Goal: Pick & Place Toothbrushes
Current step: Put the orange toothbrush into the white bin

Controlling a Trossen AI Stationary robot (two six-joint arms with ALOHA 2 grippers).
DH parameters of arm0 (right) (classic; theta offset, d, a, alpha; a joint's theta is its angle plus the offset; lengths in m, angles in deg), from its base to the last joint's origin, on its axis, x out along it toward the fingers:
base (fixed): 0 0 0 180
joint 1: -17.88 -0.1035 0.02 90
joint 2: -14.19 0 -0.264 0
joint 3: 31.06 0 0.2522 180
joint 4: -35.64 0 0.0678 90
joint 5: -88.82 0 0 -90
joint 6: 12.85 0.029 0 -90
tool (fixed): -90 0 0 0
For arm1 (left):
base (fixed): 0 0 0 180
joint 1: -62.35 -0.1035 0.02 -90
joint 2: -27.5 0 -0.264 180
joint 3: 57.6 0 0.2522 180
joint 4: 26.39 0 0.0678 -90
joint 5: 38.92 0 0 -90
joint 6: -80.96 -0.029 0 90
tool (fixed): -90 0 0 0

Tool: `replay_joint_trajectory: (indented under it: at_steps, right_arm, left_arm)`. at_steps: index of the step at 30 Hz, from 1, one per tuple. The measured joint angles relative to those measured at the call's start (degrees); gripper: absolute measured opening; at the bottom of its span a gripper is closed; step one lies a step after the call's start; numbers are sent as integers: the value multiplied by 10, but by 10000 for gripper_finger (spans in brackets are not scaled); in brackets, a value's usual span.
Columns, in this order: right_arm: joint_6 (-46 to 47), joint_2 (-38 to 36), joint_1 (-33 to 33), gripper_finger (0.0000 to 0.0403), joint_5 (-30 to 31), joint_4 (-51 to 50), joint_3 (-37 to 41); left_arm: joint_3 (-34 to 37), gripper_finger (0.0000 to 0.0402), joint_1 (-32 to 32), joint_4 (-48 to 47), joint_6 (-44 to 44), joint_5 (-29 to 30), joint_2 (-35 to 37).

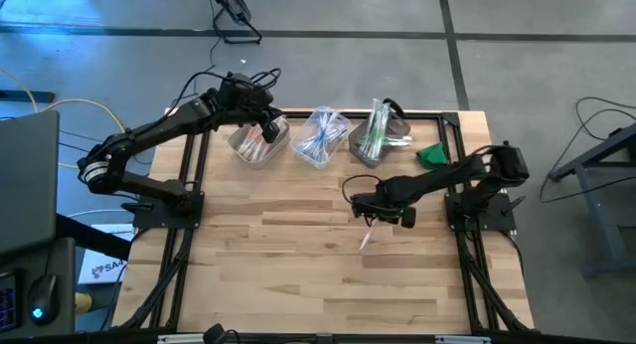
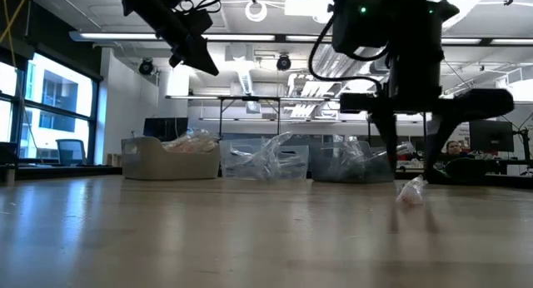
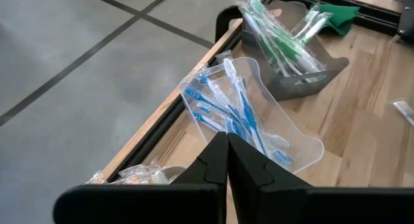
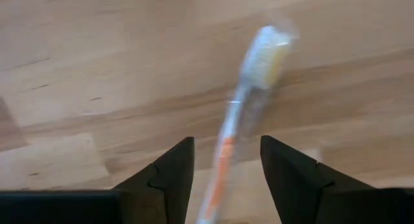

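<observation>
Butcher-block wood table (image 1: 298,274), black frame rails along its edges. Three plastic bins in a row near the table's 12 o'clock edge: left bin (image 1: 260,143) holds orange/red-handled toothbrushes (image 1: 266,133), clear middle bin (image 3: 294,143) holds blue-handled toothbrushes (image 3: 239,114), grey right bin (image 3: 304,81) holds green-handled toothbrushes (image 3: 278,39). All slim, in crinkly clear wrappers. A small green object (image 1: 433,154) lies at 3 o'clock of the grey bin, near the rail.

Right gripper (image 4: 226,169): fingers parted with a clear gap, pointing down at the table, at about 2 o'clock from table centre. An orange-handled wrapped toothbrush (image 4: 242,120) sits between the fingers in the right wrist view, blurred; can't tell if either finger touches it. In the high view its pale end (image 1: 366,241) shows on the wood just at 6 o'clock of the gripper.

Left gripper (image 3: 226,156): fingers pressed together, holding nothing, above the left bin.

Open room: bare wood across the whole 6 o'clock half of the table. Bins well apart from the loose toothbrush.
</observation>
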Motion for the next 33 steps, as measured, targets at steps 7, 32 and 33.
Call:
replay_joint_trajectory:
  at_steps: [7, 32, 33]
  right_arm:
    - [16, 43, 1, 157, -3, 44, 0]
    - [-49, 38, -12, 6, 30, 20, 0]
    - [-58, 30, -10, 3, 38, 11, 0]
  left_arm:
    - [0, 1, 0, 0, 0, 0, 0]
    - [0, 1, 0, -3, -24, -32, 0]
    - [0, 1, 0, -3, -24, -32, 0]
